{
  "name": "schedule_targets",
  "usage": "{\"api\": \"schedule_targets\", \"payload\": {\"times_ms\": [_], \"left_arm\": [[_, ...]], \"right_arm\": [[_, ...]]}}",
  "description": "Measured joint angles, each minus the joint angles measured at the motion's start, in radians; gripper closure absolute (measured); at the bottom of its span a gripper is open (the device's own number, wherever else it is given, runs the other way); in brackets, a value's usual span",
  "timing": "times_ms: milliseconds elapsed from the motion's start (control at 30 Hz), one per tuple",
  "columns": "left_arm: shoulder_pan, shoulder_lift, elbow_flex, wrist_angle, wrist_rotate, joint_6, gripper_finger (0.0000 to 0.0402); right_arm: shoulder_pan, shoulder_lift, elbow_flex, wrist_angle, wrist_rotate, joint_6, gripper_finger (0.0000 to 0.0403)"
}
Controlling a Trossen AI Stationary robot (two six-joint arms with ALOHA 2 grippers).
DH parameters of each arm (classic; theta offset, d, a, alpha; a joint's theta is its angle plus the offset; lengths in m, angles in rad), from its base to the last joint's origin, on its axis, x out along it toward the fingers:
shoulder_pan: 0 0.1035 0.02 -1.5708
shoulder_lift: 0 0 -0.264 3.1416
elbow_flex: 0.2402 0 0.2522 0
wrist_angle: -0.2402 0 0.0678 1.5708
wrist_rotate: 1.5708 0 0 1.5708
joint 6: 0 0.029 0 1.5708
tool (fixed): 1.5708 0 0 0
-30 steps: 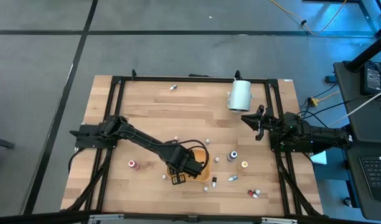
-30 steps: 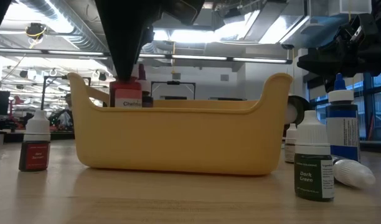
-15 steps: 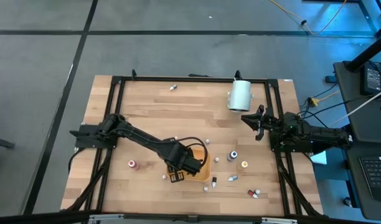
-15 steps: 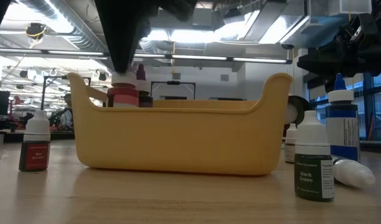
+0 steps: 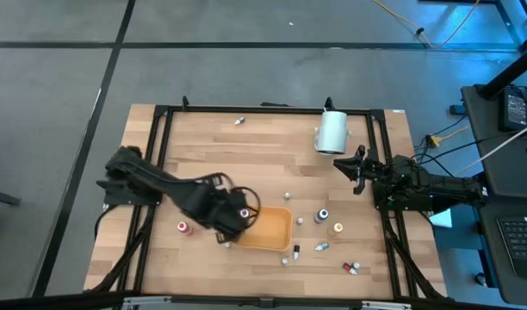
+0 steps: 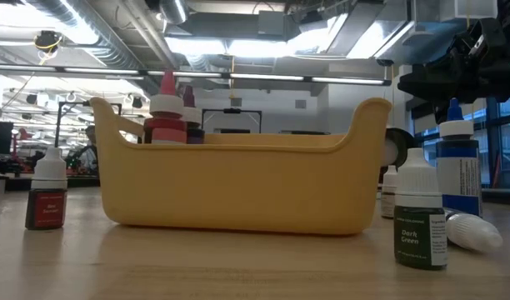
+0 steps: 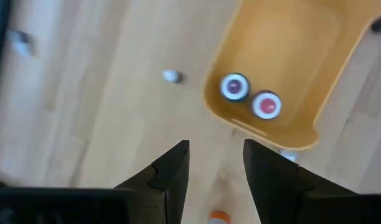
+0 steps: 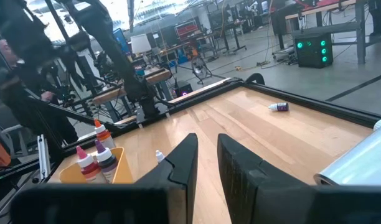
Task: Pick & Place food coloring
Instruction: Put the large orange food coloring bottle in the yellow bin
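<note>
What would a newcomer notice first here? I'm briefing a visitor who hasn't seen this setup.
The yellow-orange tray near the table's front centre, with two capped food coloring bottles standing at one end. The left gripper hangs open above the table just beside it, holding nothing. More small bottles dot the wood to the tray's right, and a white cylinder lies near the far edge.

Light wooden plank tabletop (image 5: 212, 159) with a black metal frame (image 5: 263, 109) around its edges. Large white cylinder (image 5: 331, 132) lying at about 1 o'clock, near the far rail. Orange-yellow plastic tray (image 5: 268, 229) at about 6 o'clock. Grey floor (image 5: 65, 77) with dark seams around it.
</note>
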Motion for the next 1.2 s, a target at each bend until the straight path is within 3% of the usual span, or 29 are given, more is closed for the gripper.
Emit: {"api": "schedule_targets", "payload": {"times_ms": [133, 367, 667, 933, 1200], "left_arm": [[-0.067, -0.076, 0.000, -0.022, -0.060, -0.096, 0.0254], [-0.108, -0.126, 0.000, -0.005, -0.002, -0.281, 0.0241], [-0.084, -0.096, -0.030, -0.038, 0.105, -0.363, 0.0162], [-0.083, -0.194, -0.275, -0.027, 0.159, -0.456, 0.0144], [-0.082, -0.392, -0.586, 0.179, 0.235, -0.599, 0.0147]], "right_arm": [[0.000, 0.000, 0.000, 0.000, 0.000, 0.000, 0.0337], [0.000, 0.000, 0.000, 0.000, 0.000, 0.000, 0.0337], [0.000, 0.000, 0.000, 0.000, 0.000, -0.003, 0.0337], [0.000, 0.000, 0.000, 0.000, 0.001, 0.003, 0.0337], [0.000, 0.000, 0.000, 0.000, 0.001, 0.003, 0.0337]]}}
